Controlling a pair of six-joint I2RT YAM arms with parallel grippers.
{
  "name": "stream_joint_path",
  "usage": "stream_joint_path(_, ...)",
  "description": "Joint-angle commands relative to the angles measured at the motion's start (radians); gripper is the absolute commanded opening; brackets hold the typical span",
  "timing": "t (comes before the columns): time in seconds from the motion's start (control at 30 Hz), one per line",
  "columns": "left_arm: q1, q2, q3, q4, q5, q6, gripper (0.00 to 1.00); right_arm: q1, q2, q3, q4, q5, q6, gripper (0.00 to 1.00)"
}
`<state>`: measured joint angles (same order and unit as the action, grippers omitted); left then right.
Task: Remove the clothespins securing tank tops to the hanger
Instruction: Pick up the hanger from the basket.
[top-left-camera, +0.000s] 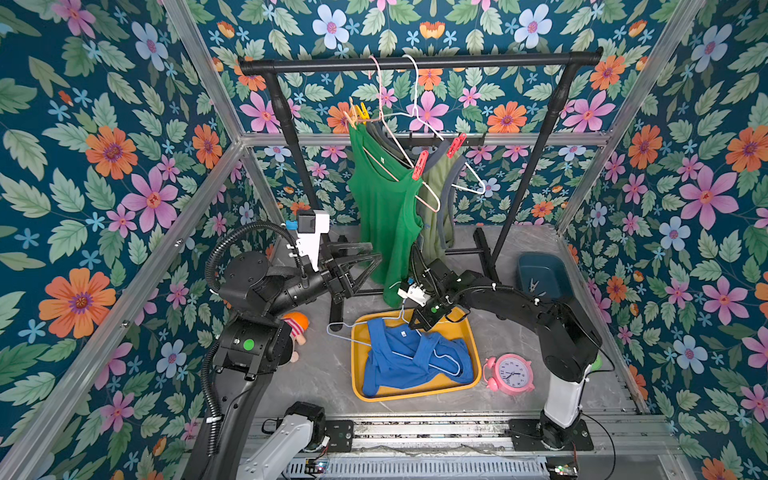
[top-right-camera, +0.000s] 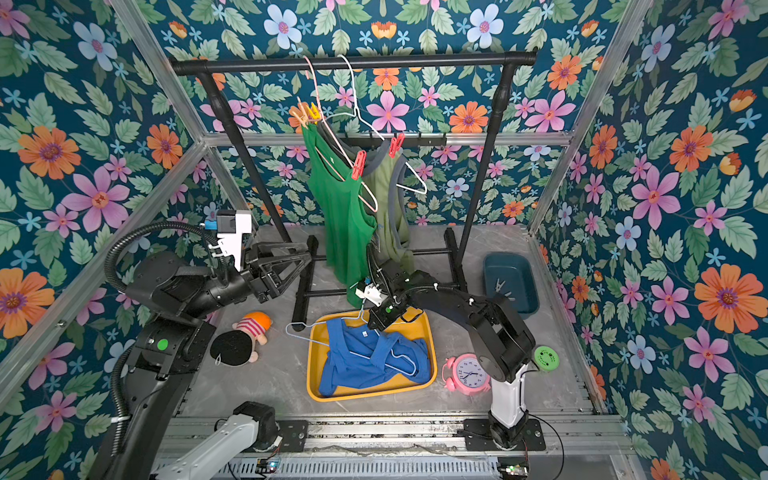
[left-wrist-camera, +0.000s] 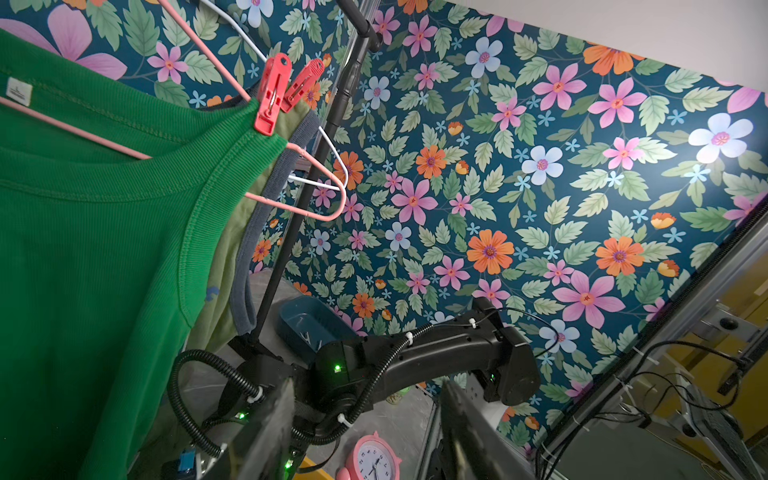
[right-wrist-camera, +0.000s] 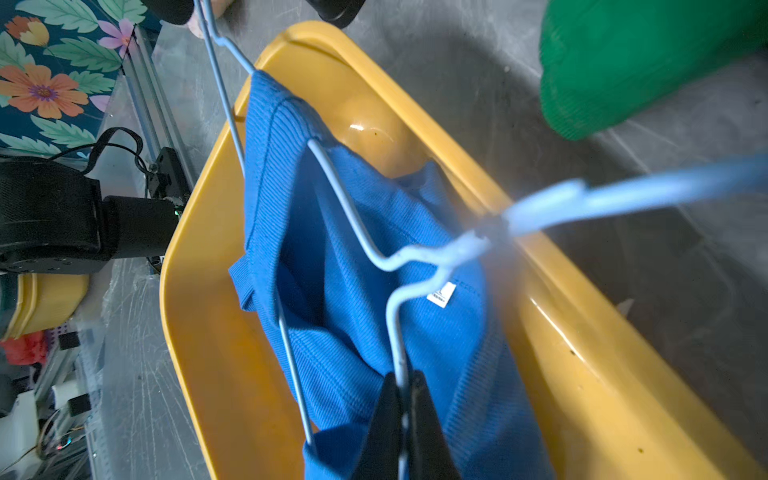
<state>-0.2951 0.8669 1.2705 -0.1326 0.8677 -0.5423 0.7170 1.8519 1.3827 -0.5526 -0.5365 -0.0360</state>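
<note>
Top views: rail (top-left-camera: 498, 58) carries the green tank top (top-left-camera: 386, 216) with the olive tank top (top-left-camera: 436, 216) behind it. Four clothespins are still on: yellow clothespin (top-left-camera: 363, 111) and peach clothespin (top-left-camera: 352, 116) at the high shoulder, near red clothespin (top-left-camera: 420, 165) on the green strap, far red clothespin (top-left-camera: 456, 145) on the olive strap. Blue tank top (top-left-camera: 415, 357) is bundled in the yellow tray (top-left-camera: 356, 365) on the surface, no pins visible on it, so I'd call that one done. Teal bin (top-left-camera: 552, 266) is the drop-off: pale clothespins (top-left-camera: 533, 286) inside, one sure, maybe two. Left gripper (top-left-camera: 374, 253) sits by the green top's side, jaws about half apart, empty. Left wrist: aimed up at both reds, each pinching a strap to wire at the low shoulder so the fabric can't slide off the tilted pink hanger (left-wrist-camera: 83, 131) and white hanger (left-wrist-camera: 316, 183). Probably the next targets. Right wrist: right gripper (right-wrist-camera: 402, 415) is clamped tight on the pale blue hanger (right-wrist-camera: 355, 220), over the tray. Totals: three tops, three hangers.
</note>
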Motion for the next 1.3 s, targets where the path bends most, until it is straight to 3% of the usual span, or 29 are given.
stream_joint_path(0.0,0.002,-0.002,0.007,-0.032,-0.067,0.017,0.59,0.005,-0.053,-0.017,0.062,0.054,0.002,0.0)
stream_joint_path(0.1,0.001,-0.009,0.009,-0.07,-0.124,0.03,0.62,0.012,-0.128,-0.051,0.102,0.092,0.007,0.0)
stream_joint_path(0.33,0.001,-0.028,0.012,-0.165,-0.315,0.051,0.91,0.025,-0.312,-0.111,0.137,0.175,0.011,0.0)
stream_joint_path(0.43,0.001,-0.027,0.008,-0.194,-0.339,0.06,0.97,0.032,-0.366,-0.114,0.115,0.202,-0.001,0.0)
stream_joint_path(0.67,0.001,-0.07,-0.055,-0.233,-0.429,0.082,1.0,0.045,-0.438,-0.125,0.135,0.252,-0.004,0.0)
stream_joint_path(0.97,0.001,-0.149,-0.117,-0.262,-0.598,0.102,1.0,0.052,-0.522,-0.254,0.53,0.275,0.129,0.0)
stream_joint_path(1.1,0.001,-0.143,-0.123,-0.289,-0.573,0.071,1.0,0.053,-0.504,-0.254,0.606,0.245,0.178,0.0)
stream_joint_path(1.27,0.001,-0.223,-0.283,-0.185,-0.553,-0.018,1.0,0.056,-0.51,-0.237,0.638,0.23,0.206,0.0)
